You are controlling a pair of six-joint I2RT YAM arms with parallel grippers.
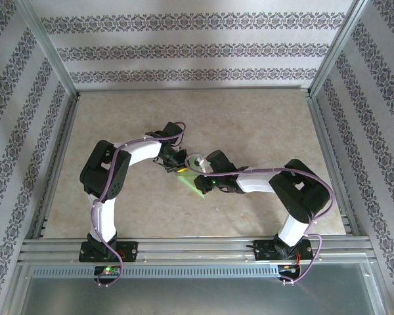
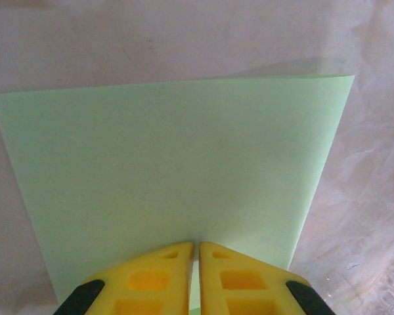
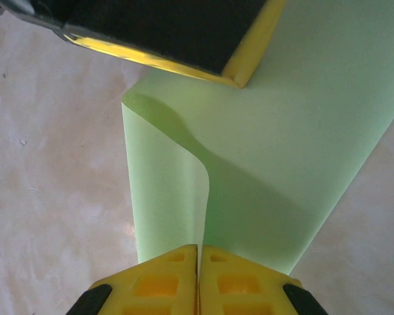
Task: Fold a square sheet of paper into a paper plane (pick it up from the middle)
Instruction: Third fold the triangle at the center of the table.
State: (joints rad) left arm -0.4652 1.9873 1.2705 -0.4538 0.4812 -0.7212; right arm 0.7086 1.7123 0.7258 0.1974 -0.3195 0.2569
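Observation:
The square sheet of paper (image 1: pixel 194 182) is light green and held above the table centre between both arms. In the left wrist view the sheet (image 2: pixel 171 170) spreads flat ahead, and my left gripper (image 2: pixel 197 248) is shut on its near edge. In the right wrist view the sheet (image 3: pixel 276 138) curls over, one edge bending down to my right gripper (image 3: pixel 198 251), which is shut on it. The left gripper's yellow and black finger (image 3: pixel 184 33) shows at the top of that view, gripping the far edge. No paper plane shape is formed.
The beige marbled tabletop (image 1: pixel 262 125) lies inside a metal frame (image 1: pixel 184 248) with patterned walls around. Both arms bend inward and meet near the table's middle (image 1: pixel 197 172).

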